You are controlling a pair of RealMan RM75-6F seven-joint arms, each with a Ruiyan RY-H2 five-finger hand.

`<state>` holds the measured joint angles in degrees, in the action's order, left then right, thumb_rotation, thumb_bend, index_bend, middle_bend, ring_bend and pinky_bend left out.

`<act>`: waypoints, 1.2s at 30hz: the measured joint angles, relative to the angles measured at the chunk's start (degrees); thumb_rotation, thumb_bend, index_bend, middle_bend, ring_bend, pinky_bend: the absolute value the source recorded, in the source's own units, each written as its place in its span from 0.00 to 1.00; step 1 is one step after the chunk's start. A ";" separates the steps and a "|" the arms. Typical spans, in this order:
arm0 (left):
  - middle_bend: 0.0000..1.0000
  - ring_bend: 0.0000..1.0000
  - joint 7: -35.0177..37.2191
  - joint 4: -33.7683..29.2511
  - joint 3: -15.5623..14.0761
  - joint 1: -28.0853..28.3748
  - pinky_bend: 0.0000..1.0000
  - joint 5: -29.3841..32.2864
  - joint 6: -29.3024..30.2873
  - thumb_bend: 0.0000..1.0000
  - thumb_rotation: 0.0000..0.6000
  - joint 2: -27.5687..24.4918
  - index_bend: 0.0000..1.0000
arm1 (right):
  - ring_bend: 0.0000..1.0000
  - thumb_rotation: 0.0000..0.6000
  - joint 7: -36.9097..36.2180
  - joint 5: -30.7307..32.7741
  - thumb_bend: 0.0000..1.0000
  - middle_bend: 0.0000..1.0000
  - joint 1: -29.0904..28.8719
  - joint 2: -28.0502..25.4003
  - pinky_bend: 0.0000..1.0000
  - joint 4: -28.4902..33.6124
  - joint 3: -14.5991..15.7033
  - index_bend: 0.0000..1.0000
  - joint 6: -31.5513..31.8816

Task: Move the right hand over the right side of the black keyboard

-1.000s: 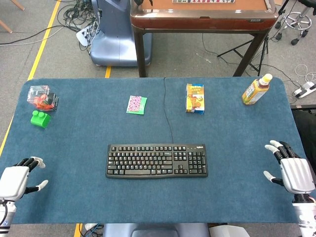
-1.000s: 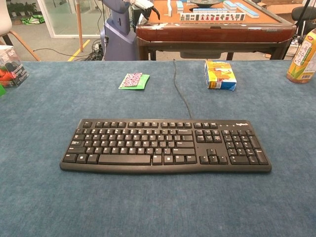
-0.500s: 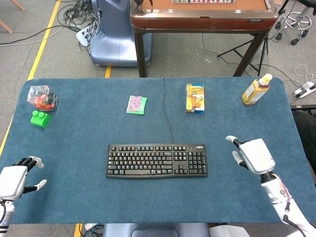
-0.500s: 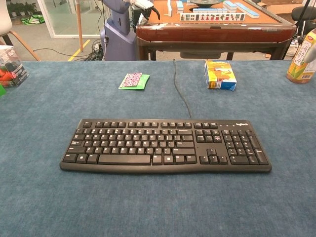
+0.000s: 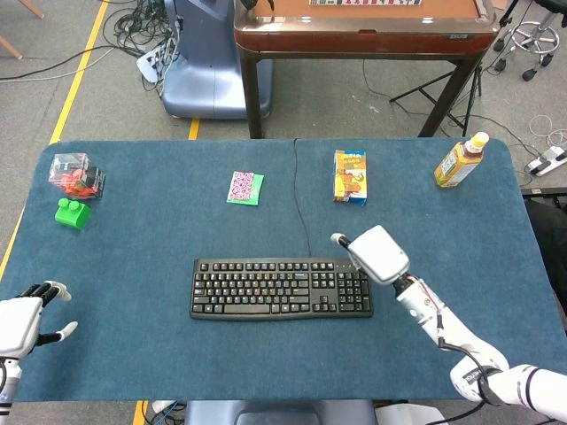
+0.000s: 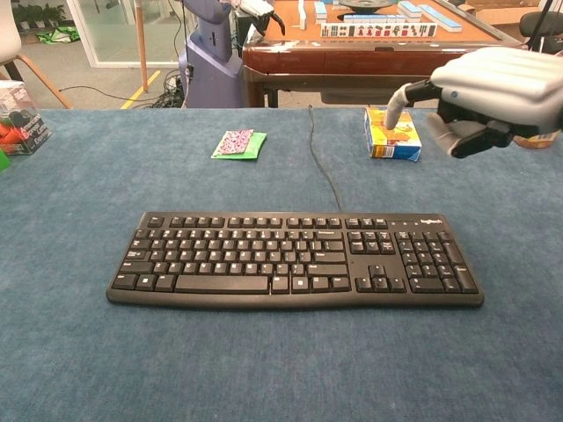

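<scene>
— black keyboard (image 5: pixel 281 288) lies flat near the middle of the tabletop (image 5: pixel 159 239), a bit toward the front edge, its cable running off to the back edge.

— and the right hand (image 5: pixel 379 254)?

— raised, palm down, holding nothing, hanging just off the keyboard's back right corner. in the head view it sits above the top right keys; in the chest view it floats behind and to the right of the number pad. fingers partly curled under, one stretched out to the left. loose, not clenched.

— so which step is this?

— the approach itself, i'd say, near its end but not quite squared over the right side.

— what does the next move call for?

— my guess: a short drift toward the front edge and slightly left, so the palm centres over the number pad, kept high enough not to press keys.

— the left hand (image 5: pixel 22 320)?

— low at the front left corner, fingers apart, empty, well away from the keyboard.
</scene>
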<state>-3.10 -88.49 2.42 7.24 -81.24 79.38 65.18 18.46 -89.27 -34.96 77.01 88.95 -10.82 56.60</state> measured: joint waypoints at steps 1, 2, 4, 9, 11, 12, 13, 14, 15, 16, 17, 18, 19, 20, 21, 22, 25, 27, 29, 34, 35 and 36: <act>0.35 0.32 0.07 0.05 0.02 0.01 0.51 0.15 -0.14 0.12 1.00 -0.02 0.46 | 1.00 1.00 0.29 0.02 0.99 1.00 -0.52 0.58 1.00 -0.27 0.10 0.33 -0.45; 0.35 0.32 0.12 0.12 0.04 0.03 0.51 0.25 -0.24 0.12 1.00 -0.02 0.46 | 1.00 1.00 0.70 0.08 0.99 1.00 -1.18 1.34 1.00 -0.63 0.25 0.33 -0.98; 0.35 0.32 0.26 0.26 0.10 0.07 0.51 0.48 -0.42 0.12 1.00 -0.01 0.46 | 1.00 1.00 1.39 0.33 0.99 1.00 -2.10 2.35 1.00 -1.12 0.49 0.33 -1.90; 0.35 0.32 0.39 0.47 0.17 0.19 0.51 1.02 -1.01 0.12 1.00 -0.01 0.46 | 1.00 1.00 3.34 2.25 0.99 1.00 -3.83 4.64 1.00 -2.17 1.02 0.34 -4.02; 0.35 0.32 0.29 0.46 0.16 0.25 0.51 1.19 -1.24 0.12 1.00 -0.03 0.46 | 1.00 1.00 3.64 3.24 0.99 1.00 -4.35 5.66 1.00 -2.79 1.18 0.34 -4.69; 0.35 0.32 0.28 0.45 0.16 0.26 0.51 1.26 -1.28 0.12 1.00 -0.03 0.46 | 1.00 1.00 3.82 3.61 0.99 1.00 -4.59 6.14 1.00 -3.20 1.27 0.34 -4.95; 0.35 0.32 0.22 0.45 0.17 0.27 0.51 1.34 -1.33 0.12 1.00 -0.03 0.46 | 1.00 1.00 4.04 3.87 0.99 1.00 -4.84 6.65 1.00 -3.67 1.38 0.34 -5.21; 0.35 0.32 0.21 0.44 0.18 0.28 0.51 1.42 -1.39 0.12 1.00 -0.03 0.46 | 1.00 1.00 4.34 4.23 0.99 1.00 -5.17 7.35 1.00 -4.31 1.53 0.34 -5.54; 0.35 0.32 0.23 0.43 0.19 0.28 0.51 1.51 -1.44 0.12 1.00 -0.04 0.46 | 1.00 1.00 4.53 4.50 0.99 1.00 -5.40 7.89 1.00 -4.82 1.63 0.34 -5.72; 0.35 0.32 0.27 0.42 0.21 0.28 0.51 1.63 -1.52 0.12 1.00 -0.05 0.46 | 1.00 1.00 4.68 4.72 0.99 1.00 -5.59 8.40 1.00 -5.35 1.74 0.34 -5.84; 0.35 0.32 0.29 0.43 0.22 0.30 0.51 1.68 -1.57 0.12 1.00 -0.04 0.46 | 1.00 1.00 4.83 4.96 0.99 1.00 -5.81 9.06 1.00 -6.11 1.88 0.35 -5.93; 0.35 0.32 0.29 0.44 0.24 0.32 0.51 1.74 -1.63 0.12 1.00 -0.03 0.45 | 1.00 1.00 4.90 5.11 0.99 1.00 -5.96 9.55 1.00 -6.71 2.00 0.35 -5.98; 0.35 0.32 0.31 0.47 0.26 0.34 0.51 1.77 -1.67 0.12 1.00 -0.02 0.45 | 1.00 1.00 4.93 5.26 0.99 1.00 -6.12 10.04 1.00 -7.33 2.12 0.35 -6.03; 0.35 0.32 0.35 0.49 0.28 0.37 0.51 1.77 -1.68 0.12 1.00 0.00 0.45 | 1.00 1.00 4.91 5.46 0.99 1.00 -6.33 10.70 1.00 -8.15 2.28 0.35 -6.12; 0.35 0.32 0.41 0.51 0.27 0.38 0.51 1.74 -1.69 0.12 1.00 0.01 0.44 | 1.00 1.00 4.84 5.61 0.99 1.00 -6.49 11.17 1.00 -8.73 2.39 0.35 -6.20; 0.35 0.32 0.50 0.51 0.24 0.37 0.51 1.71 -1.71 0.12 1.00 0.00 0.44 | 1.00 1.00 4.74 5.75 0.99 1.00 -6.66 11.60 1.00 -9.28 2.50 0.35 -6.27; 0.35 0.32 0.73 0.54 0.24 0.37 0.51 1.82 -1.82 0.12 1.00 -0.07 0.44 | 1.00 1.00 4.31 6.20 0.99 1.00 -7.28 12.90 1.00 -10.90 2.85 0.35 -6.61; 0.35 0.32 0.86 0.58 0.26 0.39 0.51 1.97 -1.98 0.12 1.00 -0.11 0.44 | 1.00 1.00 4.11 6.47 0.99 1.00 -7.75 13.63 1.00 -11.72 3.09 0.35 -6.86; 0.36 0.33 0.92 0.62 0.26 0.41 0.51 2.16 -2.19 0.12 1.00 -0.16 0.45 | 1.00 1.00 4.08 6.64 0.99 1.00 -8.10 14.14 1.00 -12.27 3.26 0.35 -6.96; 0.36 0.33 0.57 0.31 0.23 0.43 0.51 2.74 -2.63 0.12 1.00 -0.39 0.45 | 1.00 1.00 4.28 7.07 0.99 1.00 -8.78 15.35 1.00 -13.36 3.59 0.36 -7.13; 0.36 0.33 0.55 0.27 0.23 0.41 0.51 2.80 -2.65 0.12 1.00 -0.41 0.45 | 1.00 1.00 4.35 7.24 0.99 1.00 -8.94 15.59 1.00 -13.56 3.69 0.36 -7.25; 0.36 0.33 0.53 0.24 0.24 0.40 0.51 2.88 -2.67 0.12 1.00 -0.43 0.45 | 1.00 1.00 4.40 7.37 0.99 1.00 -9.05 15.76 1.00 -13.69 3.76 0.36 -7.35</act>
<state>-2.57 -88.25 2.66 7.64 -78.36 76.72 64.75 22.87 -81.90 -44.02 92.76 75.26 -7.06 49.25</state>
